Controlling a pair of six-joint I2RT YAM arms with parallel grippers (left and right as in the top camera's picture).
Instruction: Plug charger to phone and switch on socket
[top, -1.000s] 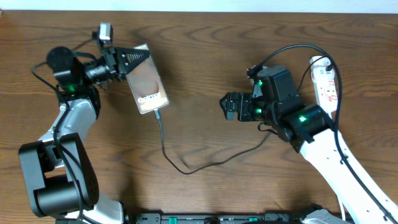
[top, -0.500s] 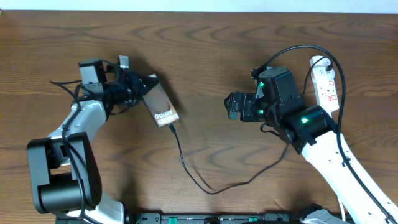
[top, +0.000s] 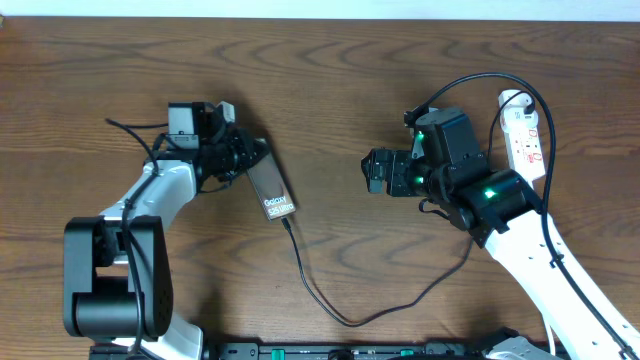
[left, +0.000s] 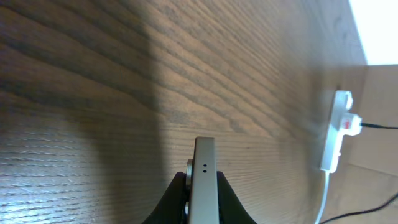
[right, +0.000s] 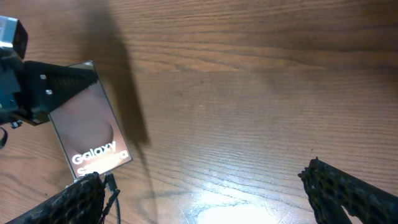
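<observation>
My left gripper (top: 252, 163) is shut on the phone (top: 272, 188), a shiny brownish slab with pale "Galaxy" lettering, gripped at its unlettered end. In the left wrist view the phone (left: 204, 180) shows edge-on between the dark fingers (left: 231, 202). The charger (top: 330, 305), a thin black cable, meets the phone's lettered end with its plug tip (right: 111, 184) and loops across the table toward the right arm. My right gripper (top: 373, 172) stands open and empty right of the phone (right: 87, 127). The white socket (top: 525, 135) lies at the far right.
The socket (left: 336, 130) and its white cord also show in the left wrist view. Thicker black robot cables arch over the right arm (top: 480, 195). The table's back edge runs along the top of the overhead view.
My left arm has swung the phone rightward and nearer, toward the table's middle, turning it. The charger cable trailed along with it. The right arm stayed put.
</observation>
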